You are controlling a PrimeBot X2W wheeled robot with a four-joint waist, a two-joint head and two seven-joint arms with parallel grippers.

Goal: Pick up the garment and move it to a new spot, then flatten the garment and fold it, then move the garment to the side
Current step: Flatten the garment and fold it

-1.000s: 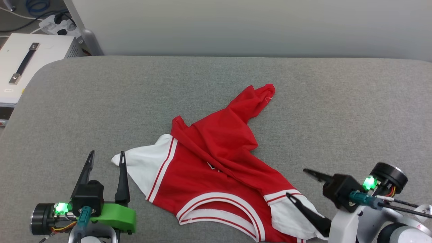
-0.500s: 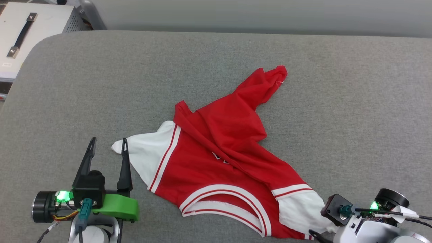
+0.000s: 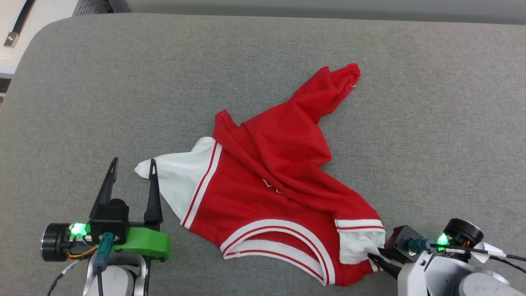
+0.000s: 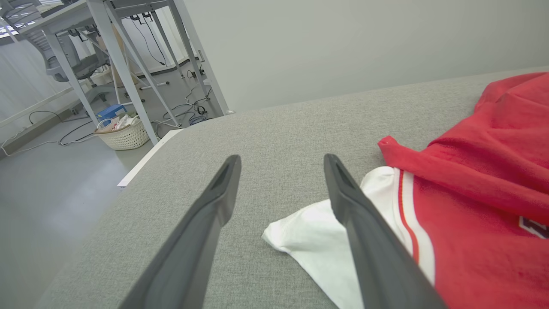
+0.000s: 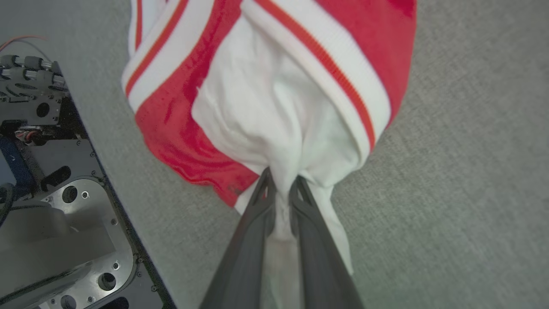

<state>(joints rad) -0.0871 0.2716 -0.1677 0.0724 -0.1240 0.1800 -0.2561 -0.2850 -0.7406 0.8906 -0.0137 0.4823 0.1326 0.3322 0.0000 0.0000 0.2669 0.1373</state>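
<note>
The garment (image 3: 271,189), a red T-shirt with white sleeves and striped trim, lies crumpled on the grey padded table (image 3: 431,123). My right gripper (image 5: 281,182) is shut on the garment's white right sleeve (image 5: 274,120), which bunches between the two fingers; in the head view that gripper (image 3: 376,258) sits at the lower right, touching the sleeve (image 3: 357,246). My left gripper (image 3: 132,165) stands open at the lower left. Its right finger lies over the tip of the other white sleeve (image 4: 313,236), with bare table between the fingers (image 4: 223,197).
A white box with a black handle (image 3: 16,24) stands off the table's far left corner. The left wrist view shows metal table legs (image 4: 124,68), a woven basket (image 4: 122,135) and cables on the floor beyond the table edge. My base (image 5: 47,223) borders the table's near edge.
My right gripper has dropped to the white sleeve and closed on it, bunching the cloth. The head camera has tilted down, shifting the whole picture. The left gripper has held still and open.
</note>
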